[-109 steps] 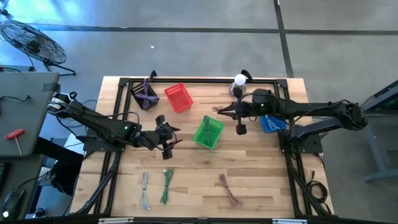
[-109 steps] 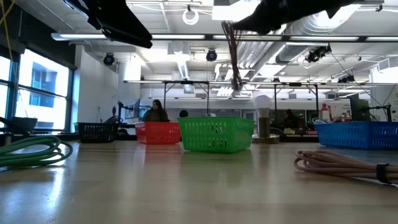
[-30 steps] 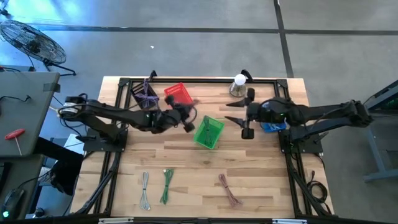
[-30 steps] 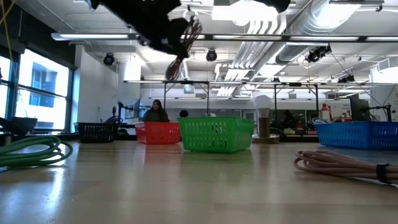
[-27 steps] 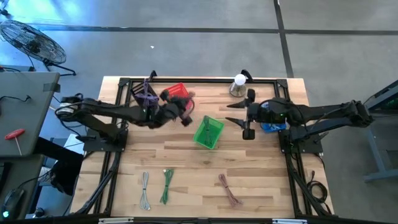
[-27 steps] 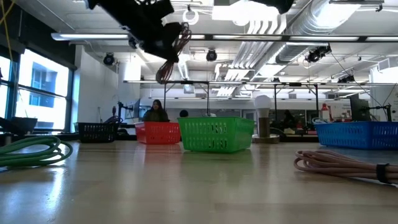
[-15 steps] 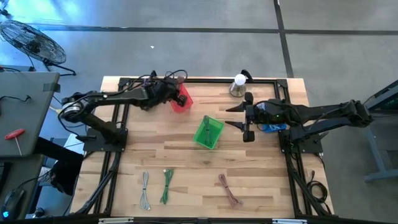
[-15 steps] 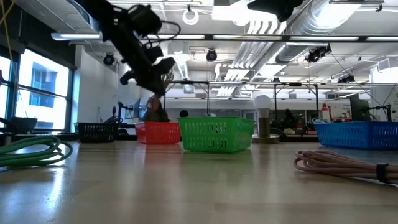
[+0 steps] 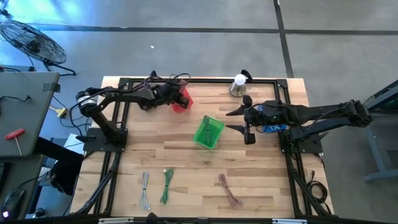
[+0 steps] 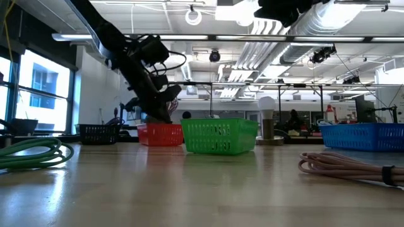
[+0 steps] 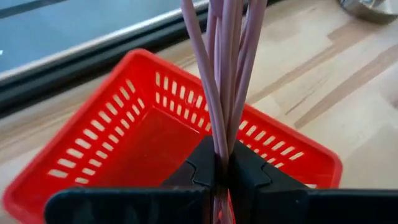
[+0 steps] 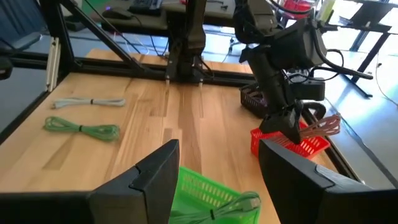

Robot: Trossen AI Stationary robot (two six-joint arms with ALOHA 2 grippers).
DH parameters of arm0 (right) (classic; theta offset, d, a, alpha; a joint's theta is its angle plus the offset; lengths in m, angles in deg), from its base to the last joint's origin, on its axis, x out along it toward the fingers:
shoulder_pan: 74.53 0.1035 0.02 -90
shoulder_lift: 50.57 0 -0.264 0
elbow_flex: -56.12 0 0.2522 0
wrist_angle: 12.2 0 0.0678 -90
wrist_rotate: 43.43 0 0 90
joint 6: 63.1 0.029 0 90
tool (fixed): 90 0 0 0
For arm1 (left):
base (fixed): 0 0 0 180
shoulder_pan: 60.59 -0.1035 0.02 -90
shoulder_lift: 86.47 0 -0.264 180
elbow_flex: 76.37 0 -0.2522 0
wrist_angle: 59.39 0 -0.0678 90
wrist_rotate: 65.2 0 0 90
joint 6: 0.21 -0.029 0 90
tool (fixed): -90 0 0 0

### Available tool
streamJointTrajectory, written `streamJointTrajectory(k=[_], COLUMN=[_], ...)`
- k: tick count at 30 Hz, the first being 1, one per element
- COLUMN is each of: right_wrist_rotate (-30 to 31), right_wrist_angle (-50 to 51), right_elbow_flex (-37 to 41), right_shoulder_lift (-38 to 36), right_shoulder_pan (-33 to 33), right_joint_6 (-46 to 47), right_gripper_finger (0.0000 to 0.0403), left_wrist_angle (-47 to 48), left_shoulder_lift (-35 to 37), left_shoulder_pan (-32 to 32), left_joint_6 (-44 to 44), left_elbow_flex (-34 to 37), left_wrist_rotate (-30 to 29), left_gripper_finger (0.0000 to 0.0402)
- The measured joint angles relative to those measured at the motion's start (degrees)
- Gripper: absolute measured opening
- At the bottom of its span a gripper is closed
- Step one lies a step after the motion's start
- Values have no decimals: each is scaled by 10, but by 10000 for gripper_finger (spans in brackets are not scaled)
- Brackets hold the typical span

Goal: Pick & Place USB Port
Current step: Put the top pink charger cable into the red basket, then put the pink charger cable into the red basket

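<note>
Pink cable (image 11: 225,74) bundle clamped between the left end effector (image 11: 222,171)'s fingers, held directly over the red basket (image 11: 149,134) at the far side of the tabletop (image 9: 186,162). Left wrist view shows the pinch plainly; overhead view shows only the arm reaching over the basket. Right wrist view catches the cable's loop hanging at the basket rim. Right end effector (image 9: 244,120) hovers between the green basket (image 9: 208,132) and blue basket (image 9: 271,126), fingers spread apart, holding nothing. Green basket holds a green cable (image 12: 239,204). Black basket (image 12: 256,99) sits beside the red one; contents unclear. Loose grey cable (image 9: 145,190), green cable and pink cable (image 9: 229,190) lie on the near tabletop.
</note>
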Motion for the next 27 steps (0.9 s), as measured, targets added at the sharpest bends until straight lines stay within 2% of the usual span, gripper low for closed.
streamJointTrajectory(k=[5, 9, 21, 27], right_wrist_rotate=[-14, -30, -31, -31], right_wrist_angle=[11, 12, 12, 27], right_elbow_flex=[0, 0, 0, 0], right_shoulder_lift=[0, 0, 0, 0], right_shoulder_pan=[0, 0, 0, 0], right_joint_6=[1, 2, 2, 1], right_gripper_finger=[211, 212, 212, 210], left_wrist_angle=[-6, -7, 13, 16], left_shoulder_lift=[-13, -12, -12, 1], left_shoulder_pan=[0, 2, 2, 2], left_joint_6=[-5, -6, -4, -4], left_elbow_flex=[0, 0, 0, 0], left_wrist_rotate=[12, 12, 13, 65], left_gripper_finger=[18, 35, 156, 214])
